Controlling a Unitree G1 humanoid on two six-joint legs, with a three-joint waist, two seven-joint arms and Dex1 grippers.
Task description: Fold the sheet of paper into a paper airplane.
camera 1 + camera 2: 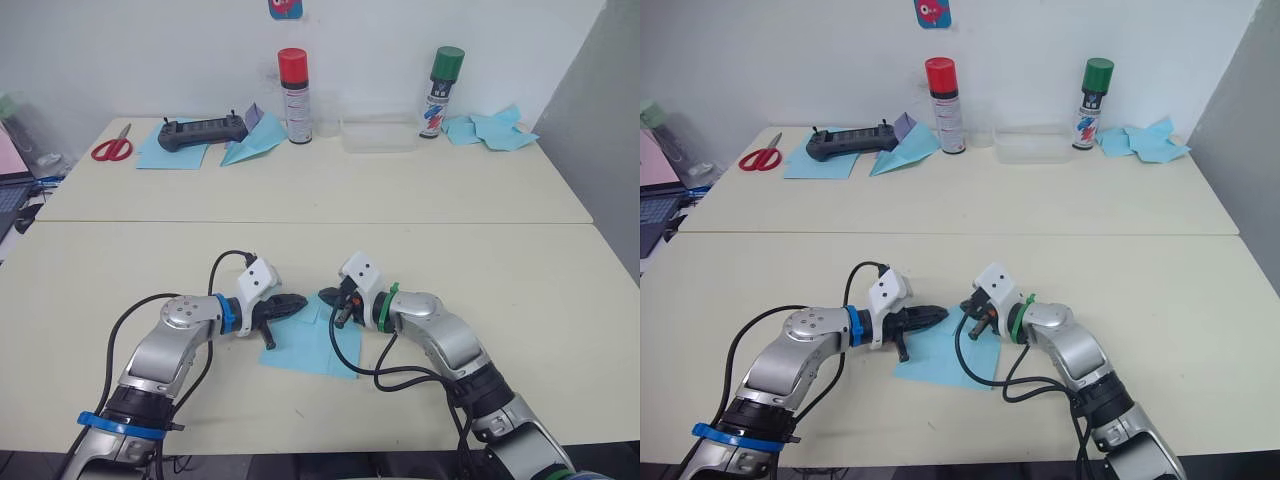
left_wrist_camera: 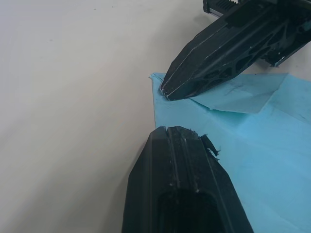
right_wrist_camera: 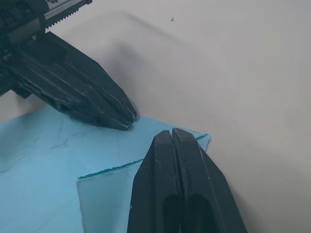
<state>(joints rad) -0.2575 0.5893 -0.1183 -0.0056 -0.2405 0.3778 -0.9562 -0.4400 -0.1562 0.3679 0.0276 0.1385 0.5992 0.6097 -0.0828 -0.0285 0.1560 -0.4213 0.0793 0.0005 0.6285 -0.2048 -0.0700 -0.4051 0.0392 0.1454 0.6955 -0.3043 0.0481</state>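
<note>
The sheet of paper lies flat on the near table, light blue, with one corner folded over into a small flap. My left gripper is shut, its tip low over the sheet's far corner. My right gripper is also shut and points at the same corner from the other side. The two tips sit almost nose to nose, a small gap between them. In the right wrist view my right fingertips rest over the sheet's corner, with the left gripper just beyond. The paper airplane is on the far table.
On the far table stand a red-capped spray can, a green-capped spray can and a clear box. Also there: red scissors, a black controller, a blue paper plane with a purple scrap and crumpled blue paper.
</note>
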